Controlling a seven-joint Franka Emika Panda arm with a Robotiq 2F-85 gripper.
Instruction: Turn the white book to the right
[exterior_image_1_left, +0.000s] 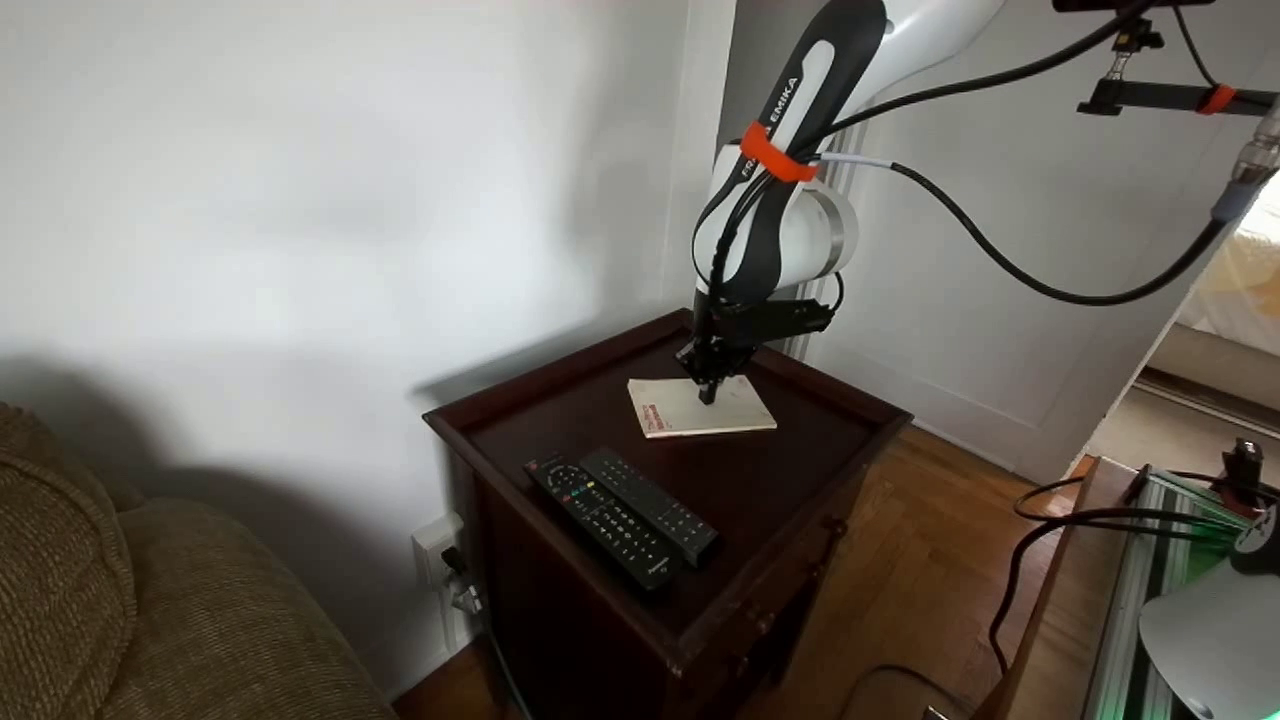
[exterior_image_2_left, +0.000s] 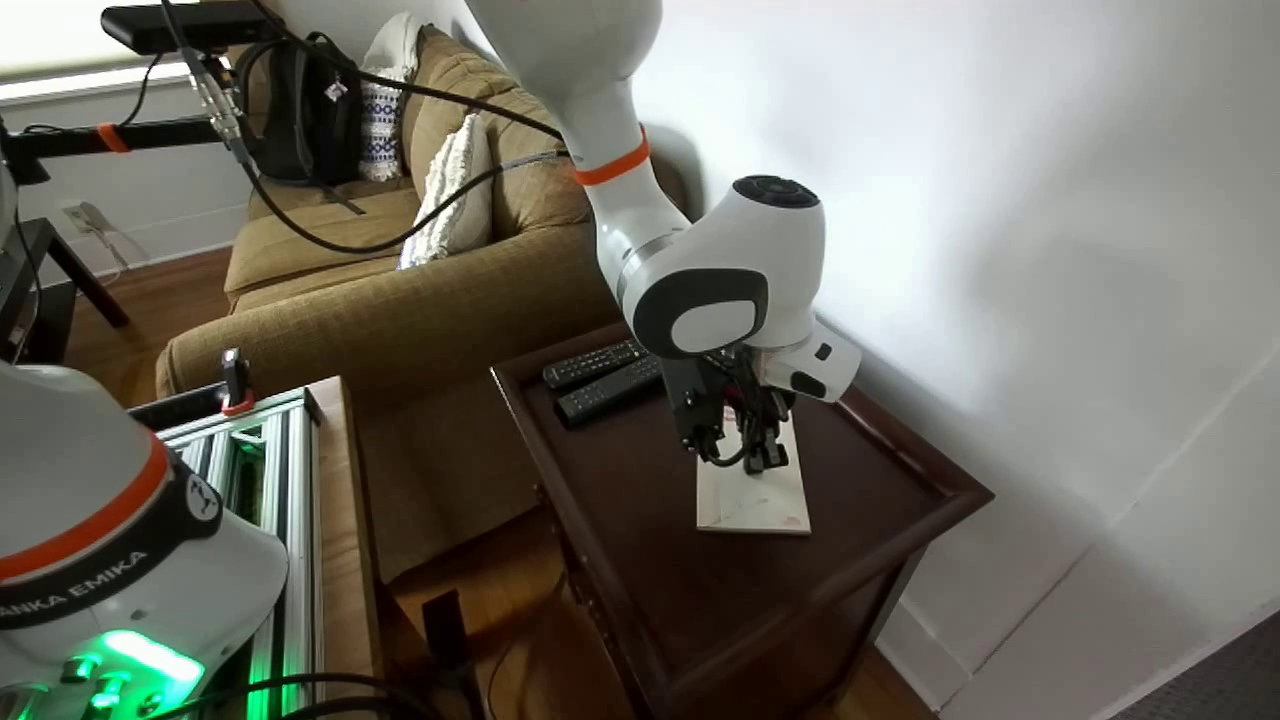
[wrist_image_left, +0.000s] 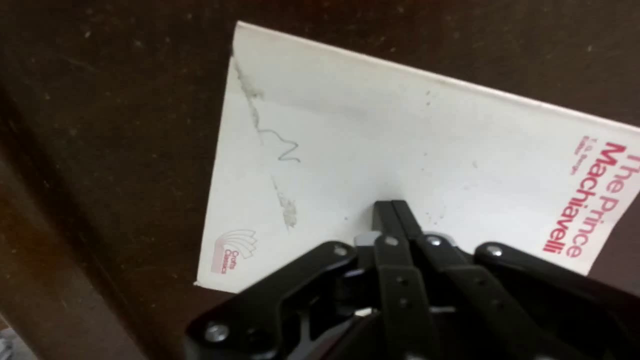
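Black metal two-fingered gripper (wrist_image_left: 392, 204) pointing down, slim black fingers (wrist_image_left: 387, 220) together; smooth, rounded white wrist (exterior_image_2_left: 770, 255) above it.

The white book (wrist_image_left: 360, 145) bears red lettering (wrist_image_left: 584, 197); the nightstand (exterior_image_1_left: 560, 420) is dark reddish-brown.

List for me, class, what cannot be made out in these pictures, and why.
Wrist view: upper right corner of the white book, cut off by the frame; most of its lower edge, behind the gripper.
In an exterior view: button labels on the Panasonic remote, too small to read.
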